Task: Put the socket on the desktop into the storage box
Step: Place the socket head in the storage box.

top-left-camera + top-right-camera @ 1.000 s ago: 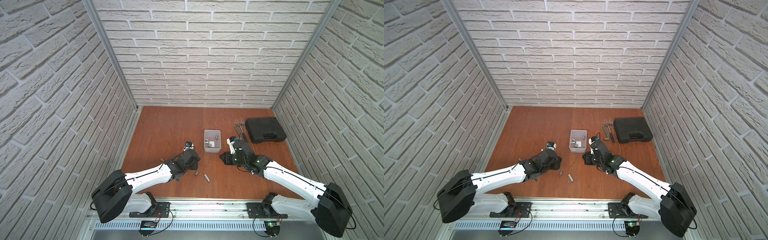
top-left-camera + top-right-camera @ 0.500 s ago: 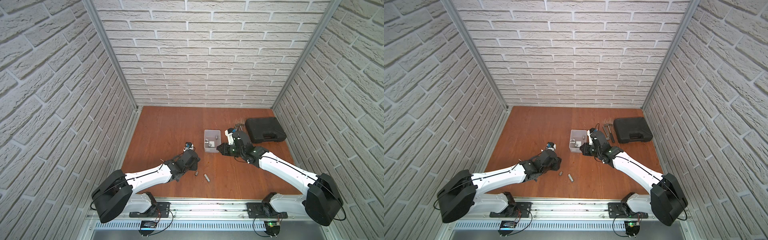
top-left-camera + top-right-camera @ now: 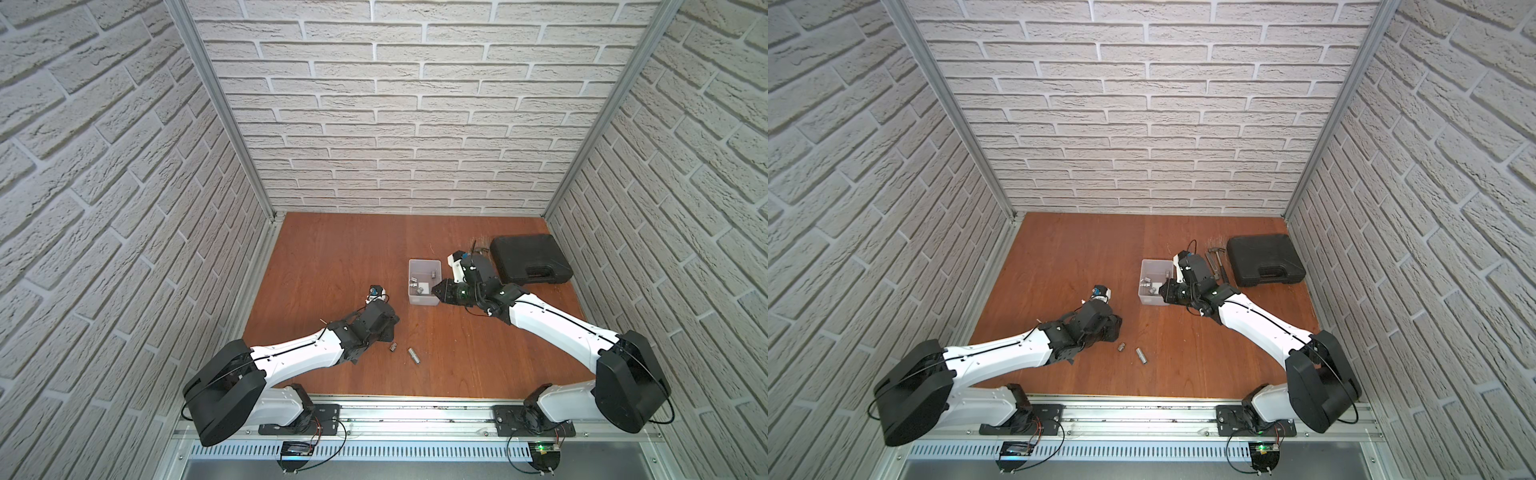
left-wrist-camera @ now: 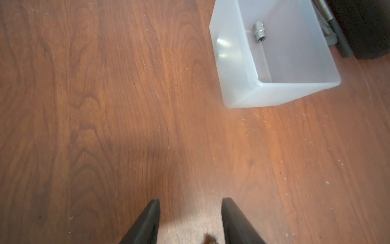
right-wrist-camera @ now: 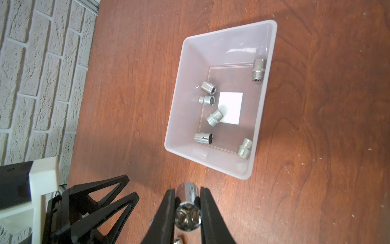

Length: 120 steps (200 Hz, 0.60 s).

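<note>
Right tool (image 5: 187,190) is clamped on a socket (image 5: 187,211), with the jaws across its round barrel and the open hex end facing the wrist camera. The socket is off the worktop (image 3: 332,249), just short of the storage box (image 5: 211,166) and, by our read, not yet over the opening.

Handling, as we judge it:
- The socket is small chromed steel, hard, dense for its size and not fragile.
- It is smooth and round, so it can slip or twist in the pads and will roll once dropped.
- The best hold is square across the barrel at mid-length, which is what we see.
- The box is thin plastic and likely light, so a bump from the jaws could shove it.

Six sockets already lie inside the box, around the white square (image 5: 230,107) on its floor. Two more sockets lie on the worktop, a short one (image 3: 393,345) and a longer one (image 3: 413,355).

The right arm reaches forward from the near rail. Its wrist is bent so the tool points sideways at the box wall nearest the black case (image 3: 530,264) in both top views.

Left tool (image 4: 191,200) has its jaws apart with only bare wood between them, so it holds nothing. The left arm lies low and stretched out over the worktop. Its tool sits just beside the short loose socket and faces toward the box.
</note>
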### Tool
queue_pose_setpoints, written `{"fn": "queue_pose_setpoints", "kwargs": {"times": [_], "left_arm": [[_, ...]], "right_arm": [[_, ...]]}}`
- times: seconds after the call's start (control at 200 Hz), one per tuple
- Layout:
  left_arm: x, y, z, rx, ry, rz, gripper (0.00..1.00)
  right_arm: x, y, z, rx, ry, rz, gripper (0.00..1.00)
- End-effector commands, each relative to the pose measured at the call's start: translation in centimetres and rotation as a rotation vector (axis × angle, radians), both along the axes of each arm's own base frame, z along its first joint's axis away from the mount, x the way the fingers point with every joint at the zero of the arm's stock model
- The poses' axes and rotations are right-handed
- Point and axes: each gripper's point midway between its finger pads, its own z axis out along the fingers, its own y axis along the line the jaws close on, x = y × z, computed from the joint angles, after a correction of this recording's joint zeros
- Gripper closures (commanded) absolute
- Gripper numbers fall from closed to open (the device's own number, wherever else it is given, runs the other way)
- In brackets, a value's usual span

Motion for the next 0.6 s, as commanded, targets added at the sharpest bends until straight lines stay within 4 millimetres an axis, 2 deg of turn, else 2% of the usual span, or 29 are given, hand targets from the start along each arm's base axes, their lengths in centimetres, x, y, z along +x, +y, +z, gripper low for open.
{"fn": "queue_pose_setpoints", "kwargs": {"times": [0.0,0.32,0.595], "left_arm": [[0.2,-0.1,-0.1,-0.035,-0.004,0.008,0.47],[0.2,0.1,-0.2,-0.036,-0.004,0.01,0.47],[0.5,0.0,0.0,-0.049,-0.005,0.005,0.47]], "right_arm": [[1.8,0.6,1.6,0.016,-0.062,0.013,0.98],[4.2,1.0,1.1,-0.008,-0.045,0.008,0.98],[5.1,1.5,0.2,-0.009,-0.024,0.008,0.98]]}}
